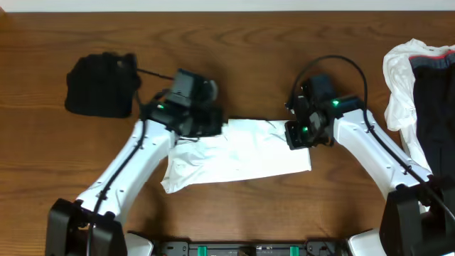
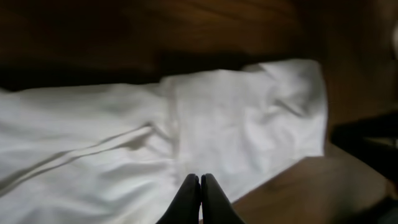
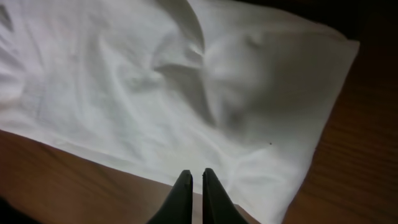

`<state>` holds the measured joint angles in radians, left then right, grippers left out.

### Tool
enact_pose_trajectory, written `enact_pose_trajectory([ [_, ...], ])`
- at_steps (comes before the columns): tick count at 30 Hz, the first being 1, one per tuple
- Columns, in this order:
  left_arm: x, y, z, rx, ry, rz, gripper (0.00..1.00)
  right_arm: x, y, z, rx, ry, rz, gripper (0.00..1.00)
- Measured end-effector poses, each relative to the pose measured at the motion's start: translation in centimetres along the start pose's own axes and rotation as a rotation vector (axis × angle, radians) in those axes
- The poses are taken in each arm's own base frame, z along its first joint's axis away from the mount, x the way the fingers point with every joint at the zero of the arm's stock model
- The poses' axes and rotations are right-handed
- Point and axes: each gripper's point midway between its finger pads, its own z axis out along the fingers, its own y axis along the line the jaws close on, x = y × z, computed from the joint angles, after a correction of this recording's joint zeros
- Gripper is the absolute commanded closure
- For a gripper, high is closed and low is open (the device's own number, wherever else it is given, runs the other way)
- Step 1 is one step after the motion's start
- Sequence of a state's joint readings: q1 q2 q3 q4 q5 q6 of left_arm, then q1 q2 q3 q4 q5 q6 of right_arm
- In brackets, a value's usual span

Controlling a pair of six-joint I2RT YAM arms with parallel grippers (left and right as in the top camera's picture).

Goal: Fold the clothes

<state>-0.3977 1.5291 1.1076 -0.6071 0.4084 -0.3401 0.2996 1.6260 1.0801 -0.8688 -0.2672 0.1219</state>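
A white garment lies folded into a long band at the middle of the table, wrinkled, with no print showing. My left gripper hangs over its upper left edge. In the left wrist view the fingers are pressed together above the white cloth with nothing between them. My right gripper is at the band's upper right end. Its fingers stand shut with only a hairline gap, over the edge of the cloth, and hold nothing.
A black garment lies folded at the back left. A heap of clothes at the right edge holds a crumpled white piece and a dark one. Bare wood surrounds the band.
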Motion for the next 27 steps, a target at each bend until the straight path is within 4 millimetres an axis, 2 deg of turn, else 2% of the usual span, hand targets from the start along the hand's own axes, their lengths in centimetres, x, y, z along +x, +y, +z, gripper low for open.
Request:
enact_pose_trajectory([
  [2, 0.3, -1.2, 0.8, 0.022, 0.011, 0.029, 0.94, 0.4, -0.4, 0.6, 0.005, 0.003, 0.004, 0.93],
  [5, 0.8, -1.7, 2.5, 0.028, 0.043, 0.045, 0.94, 1.0, -0.9, 1.6, 0.013, 0.004, 0.006, 0.93],
  [11, 1.9, -0.4, 7.6, -0.001, 0.129, 0.032, 0.94, 2.2, -1.7, 3.4, 0.026, 0.009, 0.007, 0.92],
  [15, 2.4, 0.7, 9.6, -0.023, 0.161, 0.012, 0.94, 3.6, -2.3, 4.6, 0.033, 0.027, 0.012, 0.92],
  [18, 2.5, 1.0, 9.9, -0.032, 0.164, 0.007, 0.94, 4.6, -2.6, 5.2, 0.036, 0.046, 0.017, 0.91],
  [22, 2.1, 0.8, 9.9, -0.025, 0.149, 0.012, 0.94, 5.0, -2.4, 5.0, 0.027, 0.067, 0.022, 0.91],
  [25, 1.8, 0.5, 9.4, -0.018, 0.134, 0.018, 0.94, 4.2, -2.0, 4.1, 0.02, 0.065, 0.022, 0.89],
  [27, 1.2, -0.2, 8.4, -0.003, 0.103, 0.03, 0.94, 2.6, -1.4, 2.8, 0.014, 0.036, 0.015, 0.85],
])
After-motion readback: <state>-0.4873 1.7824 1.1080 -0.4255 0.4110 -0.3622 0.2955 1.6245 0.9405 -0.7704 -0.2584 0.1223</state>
